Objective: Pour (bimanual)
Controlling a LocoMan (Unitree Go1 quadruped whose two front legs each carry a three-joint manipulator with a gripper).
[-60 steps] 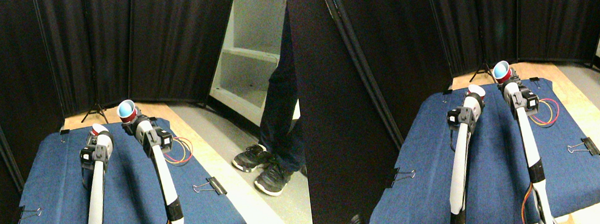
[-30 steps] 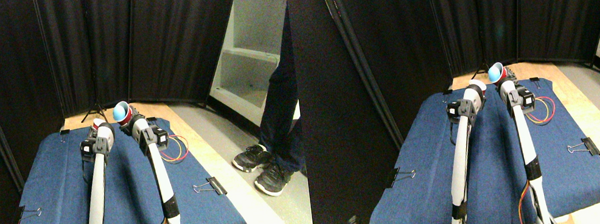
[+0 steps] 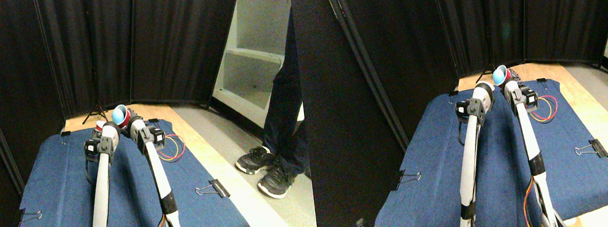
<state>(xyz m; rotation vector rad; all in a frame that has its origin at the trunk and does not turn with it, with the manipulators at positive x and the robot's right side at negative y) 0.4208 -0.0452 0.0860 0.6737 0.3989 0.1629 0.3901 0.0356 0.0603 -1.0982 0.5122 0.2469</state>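
A red cup with a blue inside (image 3: 120, 114) hangs above the far end of the blue cloth, tipped so its mouth faces left. My right gripper (image 3: 128, 120) is shut on it from behind. Just left of it and lower is a second red cup with a white rim (image 3: 100, 124), mostly hidden behind my left arm. My left gripper (image 3: 103, 130) holds that cup. The tilted cup's mouth sits right beside and slightly above the second cup. What is inside either cup cannot be seen.
The blue cloth (image 3: 53, 198) covers a wooden table and is pinned by binder clips (image 3: 214, 189). Red and yellow wires (image 3: 174, 148) coil at its right. A person's legs and shoes (image 3: 275, 160) stand at right. Black curtains and a white shelf (image 3: 259, 50) are behind.
Both arms have reached further away. The right gripper has carried the blue-lined cup left, next to the left cup, and tipped it further over.
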